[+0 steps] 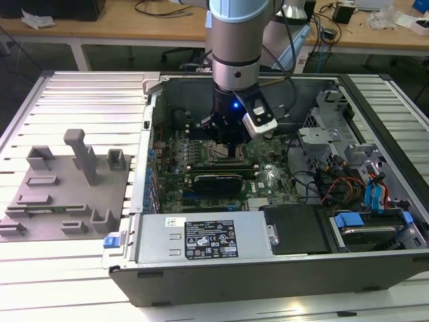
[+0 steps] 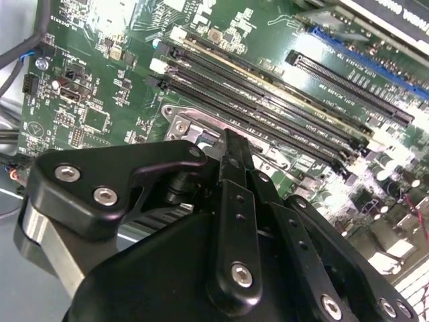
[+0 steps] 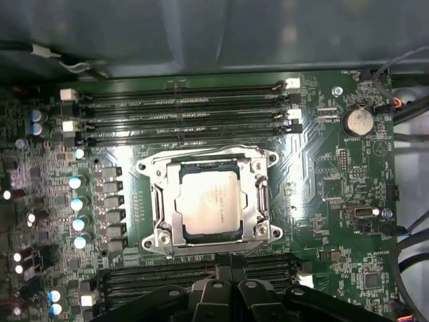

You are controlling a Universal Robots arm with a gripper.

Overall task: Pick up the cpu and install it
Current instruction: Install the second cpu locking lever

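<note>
Exterior view first: an open computer case (image 1: 375,261) lies on its side on a slatted metal table (image 1: 87,94), so that the motherboard (image 1: 268,178) faces upward and the arm (image 1: 236,40) can come straight down into it. The arm stands vertical over the middle of the board, its gripper (image 1: 228,137) low inside the case, just above the socket area. To the exterior view's left, close beside the case, a grey fixture (image 1: 67,194) with upright posts and shallow pockets rests on the table, probably a holder that presents parts at a known pose.

On the board, in the first wrist view, the socket frame (image 3: 212,201) sits between two banks of memory slots (image 3: 181,107), and the cpu (image 3: 208,204) lies flat and square inside the frame, its pale metal top facing the camera. It looks seated level with the frame edges around it, which suggests the placing is done; whether the frame is latched over it cannot be told. The dark gripper links (image 3: 228,295) appear beside the socket, not touching the chip.

In the second wrist view the gripper (image 2: 231,151) shows its black linkage drawn together with the fingers close, holding nothing visible; the tip hangs just above the middle of one side of the socket frame (image 2: 181,124).
</note>
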